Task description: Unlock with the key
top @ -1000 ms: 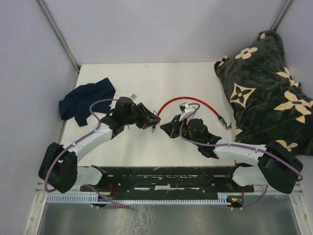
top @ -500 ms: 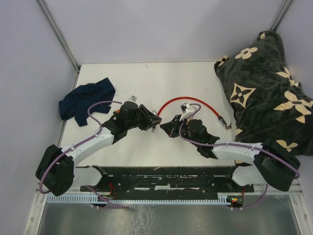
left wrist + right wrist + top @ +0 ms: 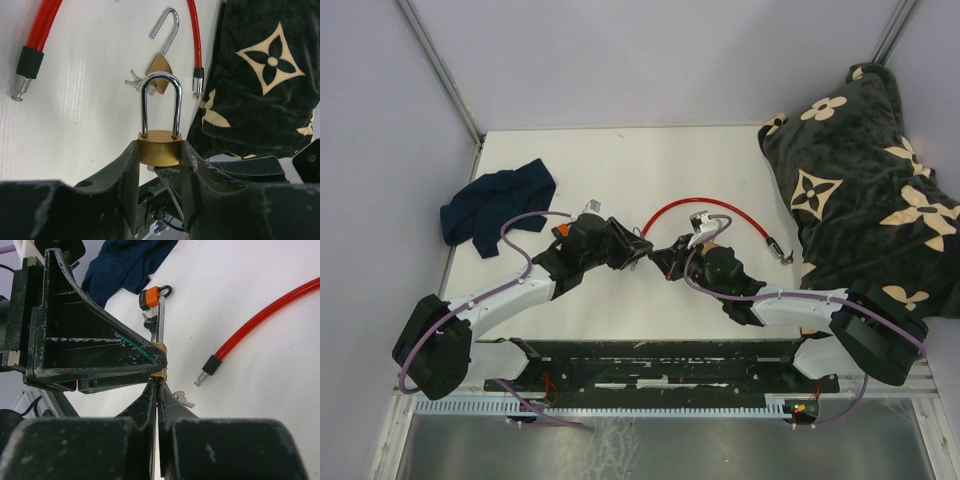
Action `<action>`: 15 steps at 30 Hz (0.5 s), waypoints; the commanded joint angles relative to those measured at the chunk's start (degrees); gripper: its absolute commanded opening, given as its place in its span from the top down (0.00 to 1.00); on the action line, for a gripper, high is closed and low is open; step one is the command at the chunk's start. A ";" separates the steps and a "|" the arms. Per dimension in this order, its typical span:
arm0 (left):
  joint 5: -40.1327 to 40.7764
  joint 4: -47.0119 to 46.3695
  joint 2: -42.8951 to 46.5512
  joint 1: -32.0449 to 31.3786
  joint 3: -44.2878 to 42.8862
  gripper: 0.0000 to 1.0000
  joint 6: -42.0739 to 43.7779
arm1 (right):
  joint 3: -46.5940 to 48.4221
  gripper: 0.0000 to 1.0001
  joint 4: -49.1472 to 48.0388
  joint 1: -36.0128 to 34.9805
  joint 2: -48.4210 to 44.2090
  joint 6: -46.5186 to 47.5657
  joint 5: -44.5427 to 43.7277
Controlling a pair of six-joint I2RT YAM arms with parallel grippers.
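A brass padlock (image 3: 160, 147) with its steel shackle closed is pinched by the body between my left gripper's (image 3: 160, 155) fingers and held above the table. From the top view, left gripper (image 3: 634, 254) and right gripper (image 3: 660, 262) meet tip to tip. My right gripper (image 3: 157, 381) is shut, its tips pressed against the padlock's (image 3: 160, 373) underside. A silver sliver of the key (image 3: 149, 168) shows there beside the right fingertips; the rest of it is hidden between them.
A red cable (image 3: 688, 207) curves across the table, one end plug (image 3: 209, 368) near the grippers. A second brass padlock (image 3: 159, 65) lies with its shackle open, an orange padlock (image 3: 149, 297) and a loose key (image 3: 183, 399) nearby. Blue cloth (image 3: 496, 205) left, dark patterned cushion (image 3: 865, 190) right.
The left arm has turned the padlock slightly and the right gripper has barely moved. The grippers were already almost tip to tip, and the right fingertips now touch the padlock's underside.
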State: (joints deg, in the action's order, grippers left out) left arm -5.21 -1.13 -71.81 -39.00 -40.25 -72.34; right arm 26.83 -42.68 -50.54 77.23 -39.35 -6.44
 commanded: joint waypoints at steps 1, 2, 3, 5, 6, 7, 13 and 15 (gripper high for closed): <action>-6.99 -4.58 2.09 -3.99 2.13 0.97 -4.96 | 0.82 0.98 -10.57 0.26 1.40 2.57 -2.07; -7.45 -5.72 2.03 -4.37 2.44 0.97 -5.72 | 0.78 0.98 -11.62 0.35 1.84 2.47 -2.02; -8.04 -6.86 2.03 -4.57 2.67 0.97 -6.32 | 0.66 0.98 -12.58 0.48 2.32 2.44 -1.86; -8.60 -8.54 2.40 -4.68 3.10 0.97 -7.11 | 0.47 0.98 -14.00 0.89 2.74 1.98 -1.42; -8.40 -8.89 3.00 -4.67 3.38 0.97 -7.24 | 0.29 0.98 -14.51 1.27 2.79 1.33 -1.02; -8.00 -9.68 3.71 -4.67 3.73 0.97 -7.32 | 0.03 0.98 -14.97 1.67 2.78 0.50 -0.42; -6.33 -18.20 7.74 -4.44 7.51 0.97 -7.26 | -2.31 0.98 -18.25 4.14 2.76 -7.02 4.25; -6.59 -23.22 8.60 -4.25 9.22 0.97 -7.63 | -2.99 0.98 -19.89 5.01 2.96 -10.05 6.13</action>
State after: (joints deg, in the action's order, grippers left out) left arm -2.02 -11.05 -66.81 -40.03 -33.08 -76.75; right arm 24.10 -53.47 -48.10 79.68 -43.07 -1.08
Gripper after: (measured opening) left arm 0.400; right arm 0.025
